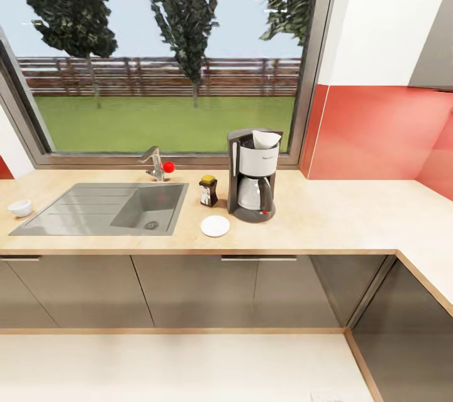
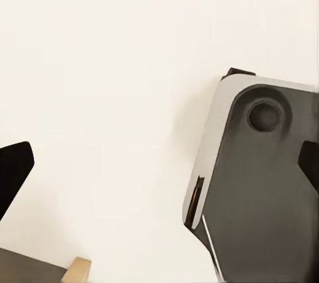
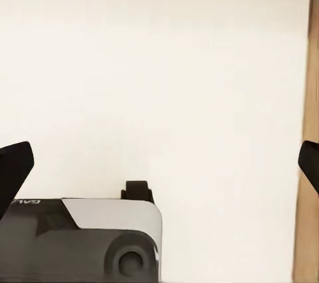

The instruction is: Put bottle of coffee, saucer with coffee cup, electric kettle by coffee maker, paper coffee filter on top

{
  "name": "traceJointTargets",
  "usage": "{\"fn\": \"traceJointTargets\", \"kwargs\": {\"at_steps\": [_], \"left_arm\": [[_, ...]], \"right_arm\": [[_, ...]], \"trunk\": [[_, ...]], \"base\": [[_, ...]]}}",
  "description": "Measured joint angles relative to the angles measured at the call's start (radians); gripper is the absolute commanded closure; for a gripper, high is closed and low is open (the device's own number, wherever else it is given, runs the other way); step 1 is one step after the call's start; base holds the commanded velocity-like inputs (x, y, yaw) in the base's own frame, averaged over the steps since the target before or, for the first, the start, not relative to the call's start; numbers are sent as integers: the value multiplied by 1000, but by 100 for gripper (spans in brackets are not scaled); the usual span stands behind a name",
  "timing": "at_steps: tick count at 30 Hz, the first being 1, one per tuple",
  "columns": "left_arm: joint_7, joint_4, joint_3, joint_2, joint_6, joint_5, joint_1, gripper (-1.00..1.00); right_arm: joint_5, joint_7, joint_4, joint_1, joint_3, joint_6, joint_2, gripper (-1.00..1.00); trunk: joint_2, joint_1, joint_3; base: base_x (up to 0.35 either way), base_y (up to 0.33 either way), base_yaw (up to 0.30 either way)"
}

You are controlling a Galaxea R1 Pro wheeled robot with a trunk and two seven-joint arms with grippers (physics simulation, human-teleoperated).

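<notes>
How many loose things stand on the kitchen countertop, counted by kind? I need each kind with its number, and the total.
Coffee maker, with a paper filter on top: 1
Bottle of coffee: 1
White saucer: 1
White cup, left of the sink: 1
Total: 4 (5 with the filter)
</notes>
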Motion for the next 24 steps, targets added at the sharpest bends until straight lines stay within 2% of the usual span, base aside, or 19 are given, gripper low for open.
{"fn": "traceJointTargets", "kwargs": {"at_steps": [4,24], "left_arm": [[0,1,0,-6,0,-1,0,-100],[0,2,0,-8,0,2,-1,-100]], "right_arm": [[27,1,-1,9,-1,-3,2,-100],[29,10,-2,10,-4,-2,9,-100]], "trunk": [[0,0,0],[0,0,0]], "base": [[0,0,0],[0,0,0]]}}
